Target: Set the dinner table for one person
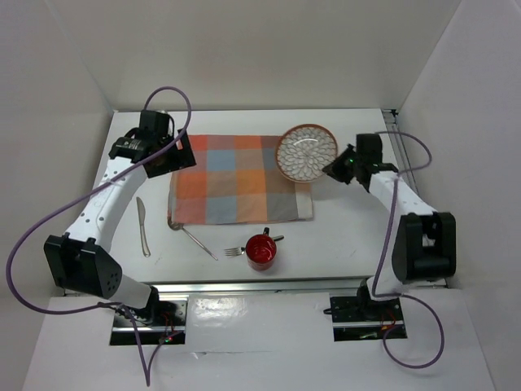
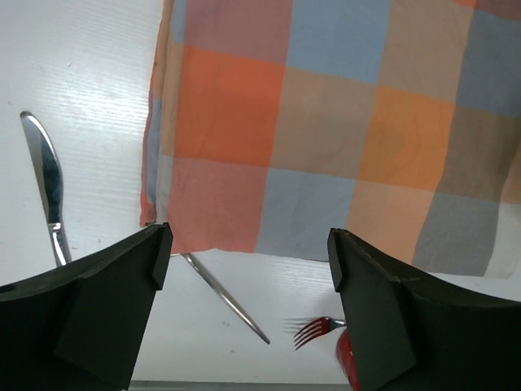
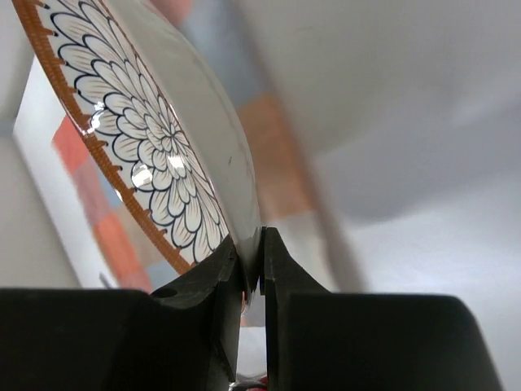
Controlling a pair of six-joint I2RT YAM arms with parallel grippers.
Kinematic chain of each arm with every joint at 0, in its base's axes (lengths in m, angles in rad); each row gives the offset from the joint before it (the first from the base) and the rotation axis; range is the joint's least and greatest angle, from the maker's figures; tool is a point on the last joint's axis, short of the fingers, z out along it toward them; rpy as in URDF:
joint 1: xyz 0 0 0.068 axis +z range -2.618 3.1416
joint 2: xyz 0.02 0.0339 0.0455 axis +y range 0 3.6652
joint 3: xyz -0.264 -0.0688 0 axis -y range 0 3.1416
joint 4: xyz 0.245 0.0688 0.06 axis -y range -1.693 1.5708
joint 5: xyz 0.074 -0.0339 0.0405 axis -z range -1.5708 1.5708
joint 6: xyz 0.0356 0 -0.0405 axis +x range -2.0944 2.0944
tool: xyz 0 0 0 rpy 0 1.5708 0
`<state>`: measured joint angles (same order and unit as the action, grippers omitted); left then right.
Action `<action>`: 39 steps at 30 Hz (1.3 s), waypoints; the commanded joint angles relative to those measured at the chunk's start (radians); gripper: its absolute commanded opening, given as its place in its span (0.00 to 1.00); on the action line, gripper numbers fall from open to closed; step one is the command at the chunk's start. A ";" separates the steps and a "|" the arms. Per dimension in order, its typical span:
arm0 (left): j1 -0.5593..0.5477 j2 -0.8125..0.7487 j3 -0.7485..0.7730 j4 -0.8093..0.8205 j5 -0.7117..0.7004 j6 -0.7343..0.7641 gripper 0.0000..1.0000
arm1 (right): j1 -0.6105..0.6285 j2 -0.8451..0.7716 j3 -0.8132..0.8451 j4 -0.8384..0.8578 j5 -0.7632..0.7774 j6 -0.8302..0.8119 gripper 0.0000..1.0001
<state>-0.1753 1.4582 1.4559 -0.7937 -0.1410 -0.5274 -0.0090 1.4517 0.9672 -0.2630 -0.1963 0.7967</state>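
Observation:
The white dinner table (image 1: 342, 236) carries a checked cloth (image 1: 240, 189). My right gripper (image 1: 332, 169) is shut on the rim of a flower-patterned plate (image 1: 307, 152) with an orange edge, held tilted over the cloth's far right corner. In the right wrist view the fingers (image 3: 260, 261) pinch the plate (image 3: 155, 147). My left gripper (image 1: 175, 155) is open and empty above the cloth's far left corner; in its wrist view (image 2: 248, 244) the cloth (image 2: 326, 122) lies below. A knife (image 1: 143, 226), a fork (image 1: 236, 252) and a red mug (image 1: 261, 252) sit near the front.
A thin metal handle (image 1: 198, 242) sticks out from under the cloth's near left corner, and shows in the left wrist view (image 2: 228, 301) beside the fork (image 2: 313, 330) and knife (image 2: 45, 183). A metal rail (image 1: 269, 285) runs along the near edge. White walls enclose the table.

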 commanded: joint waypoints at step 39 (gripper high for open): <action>0.151 -0.125 -0.071 -0.179 -0.146 -0.068 0.97 | 0.411 0.614 0.561 -0.013 -0.396 0.049 0.42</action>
<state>-0.0299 1.3571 1.3705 -0.9607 -0.2661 -0.5632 0.3820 2.1521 1.5249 -0.3435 -0.5117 0.8341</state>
